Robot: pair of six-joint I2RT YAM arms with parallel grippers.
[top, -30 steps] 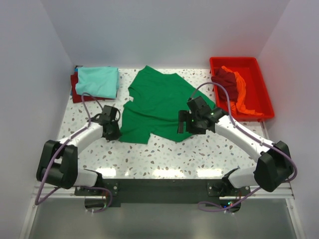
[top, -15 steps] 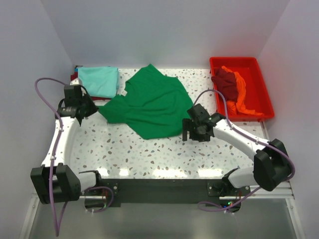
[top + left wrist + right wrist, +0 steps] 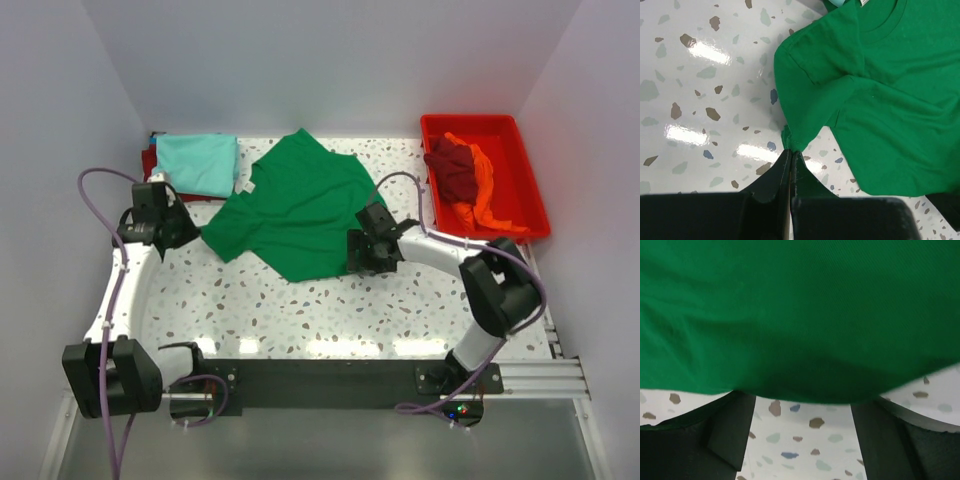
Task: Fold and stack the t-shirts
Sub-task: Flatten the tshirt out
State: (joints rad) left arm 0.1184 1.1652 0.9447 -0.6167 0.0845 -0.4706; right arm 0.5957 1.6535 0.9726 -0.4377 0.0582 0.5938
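Note:
A bright green t-shirt [image 3: 300, 205] lies spread on the speckled table, neck towards the back left. My left gripper [image 3: 190, 232] is shut on the edge of its left sleeve [image 3: 800, 130], the cloth bunched at the closed tips [image 3: 791, 152]. My right gripper [image 3: 358, 255] stands open at the shirt's near right hem. In the right wrist view the green cloth [image 3: 800, 315] hangs over both fingers [image 3: 732, 430] and hides their tips. A folded light teal t-shirt [image 3: 197, 163] rests on a dark red one [image 3: 155, 187] at the back left.
A red plastic tray [image 3: 433, 125] at the back right holds a dark red shirt [image 3: 452, 165] and an orange shirt [image 3: 485, 195]. White walls close in the table on three sides. Both arm bases sit at the near edge.
My left arm swung out to the far left with the sleeve in its grip, dragging the green shirt leftwards and spreading it. My right gripper moved down to the shirt's hem.

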